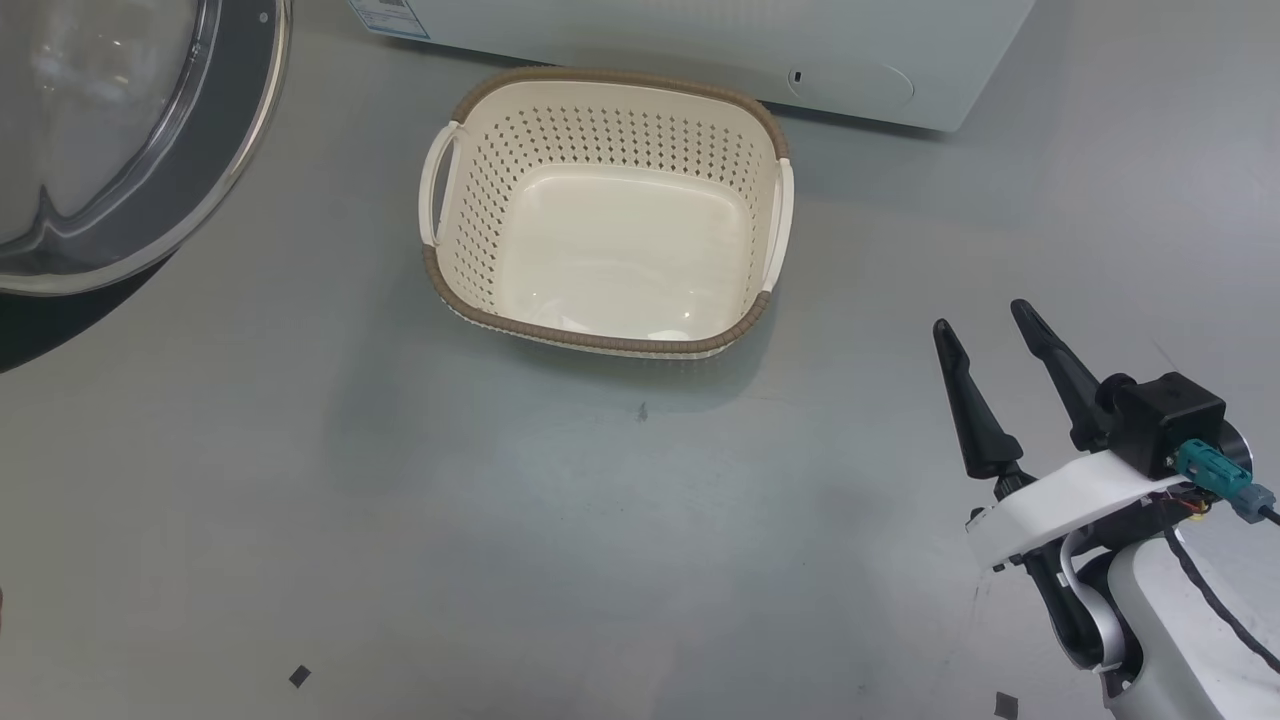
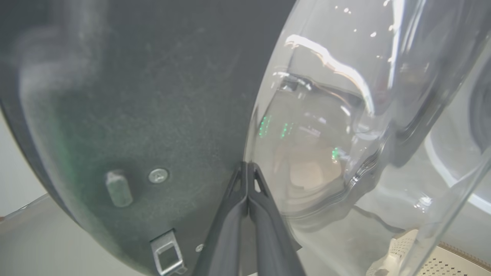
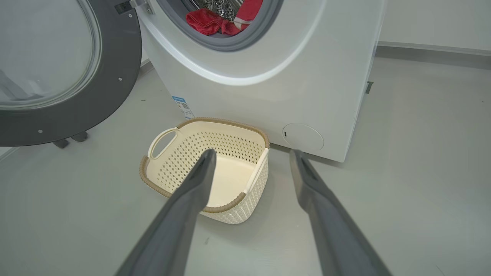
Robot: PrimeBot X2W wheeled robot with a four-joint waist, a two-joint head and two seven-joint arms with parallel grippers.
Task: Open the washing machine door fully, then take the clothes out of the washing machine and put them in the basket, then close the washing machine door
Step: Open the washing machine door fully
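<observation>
The washing machine door is standing open at 10 o'clock, yet the basket at 12 is sitting empty, the right gripper at 4 hovering, jaws apart. The right wrist view is showing the clothes lying in the washing machine at 12; the left wrist view is showing the left gripper, jaws together, tips at the door's inner face.

Seemingly a bare test room set up for laundry rather than a home: a big white front-loading washing machine and a cream perforated plastic basket stand on a smooth grey floor dotted with small dark square marks, with a plain pale wall and grey skirting far right.
</observation>
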